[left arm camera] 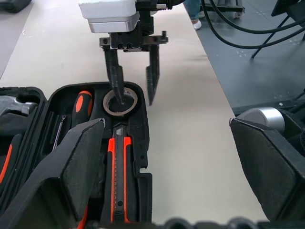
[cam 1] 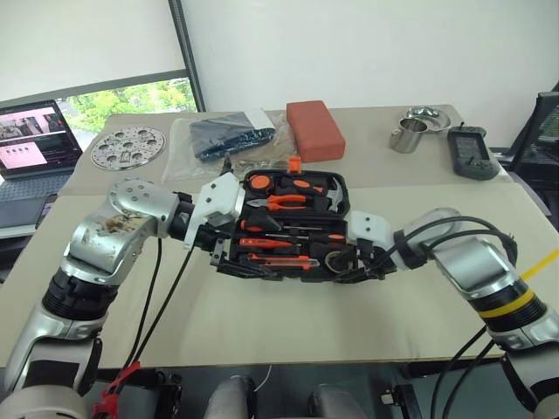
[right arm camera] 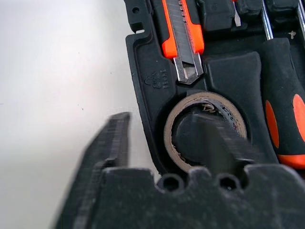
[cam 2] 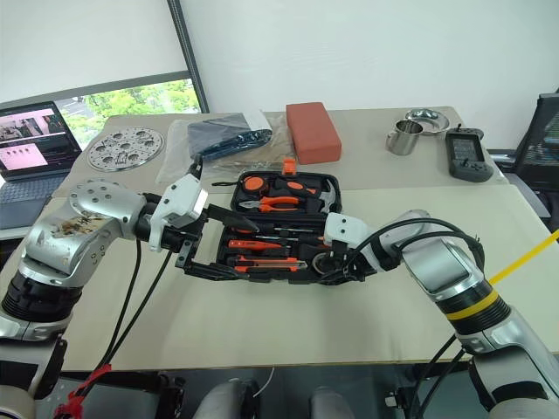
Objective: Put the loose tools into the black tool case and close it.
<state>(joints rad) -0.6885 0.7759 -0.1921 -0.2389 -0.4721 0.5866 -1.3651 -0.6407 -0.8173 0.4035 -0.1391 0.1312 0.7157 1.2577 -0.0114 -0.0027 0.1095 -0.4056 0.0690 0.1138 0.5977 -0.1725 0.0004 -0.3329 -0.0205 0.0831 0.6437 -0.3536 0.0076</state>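
Parted right gripper point(left arm camera: 133, 78) fingers straddle tape roll point(right arm camera: 205, 131); no legible labels.

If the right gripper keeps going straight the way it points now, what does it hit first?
Most likely the tape roll seated in its round slot at the corner of the black tool case. The right gripper is open, one finger over the roll's centre hole, the other outside the case wall. Depth is hard to judge.

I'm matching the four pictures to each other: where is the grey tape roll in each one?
Left eye view: tape roll, near right corner of the black tool case.
Right eye view: same corner.
Left wrist view: in its round slot, one right-gripper finger inside it.
Right wrist view: centre.
Shared landmark: utility knife alongside.
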